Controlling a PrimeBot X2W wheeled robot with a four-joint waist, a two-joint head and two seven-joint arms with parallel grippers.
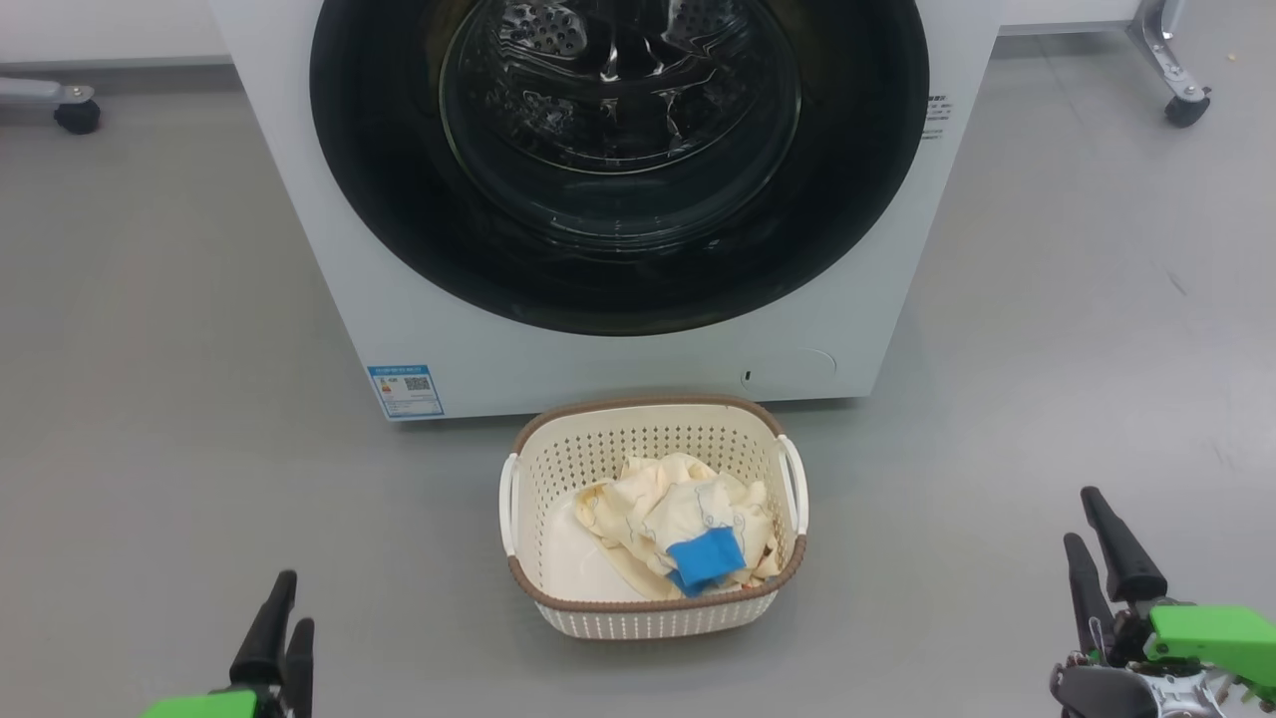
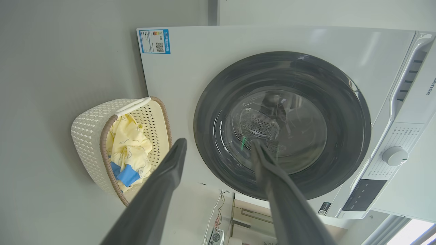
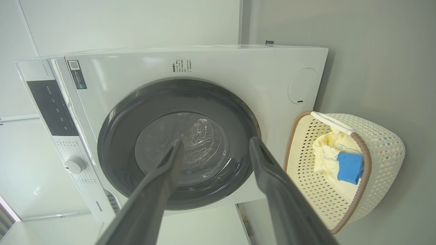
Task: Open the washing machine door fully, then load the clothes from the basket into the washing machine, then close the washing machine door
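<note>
The left gripper (image 1: 294,599) hangs at the lower left of the head view and the right gripper (image 1: 1082,515) at the lower right. Both are above the grey floor (image 1: 150,419) and well apart from everything else. Each wrist view shows that gripper's two dark fingers (image 2: 170,177) spread wide with nothing between them, so both grippers are empty.

Between the grippers and a little farther on, the basket (image 1: 653,610) stands upright on the floor. It is cream-white and perforated, with a brown rim and a white handle on each side. The clothes (image 1: 648,504) lie crumpled in its right half. They are pale yellow fabric with thin blue line prints, and a bright blue patch (image 1: 706,560) sits at the near edge of the heap. The bottom of the basket is bare on the left.

Just behind the basket is the washing machine (image 1: 618,364). I cannot tell whether the two touch. A blue sticker (image 1: 405,390) marks the lower left of its white front, and a round flap (image 1: 797,367) the lower right.

The washing machine door (image 1: 399,209) is shut, flush against the front. Its glossy black ring surrounds a bulging glass window (image 1: 618,199), through which the steel drum (image 1: 543,40) shows.

In the left wrist view, a white knob (image 2: 395,156) sits on the control panel above the door. Beyond the machine, to either side, a caster wheel (image 1: 77,116) rests on the floor.
</note>
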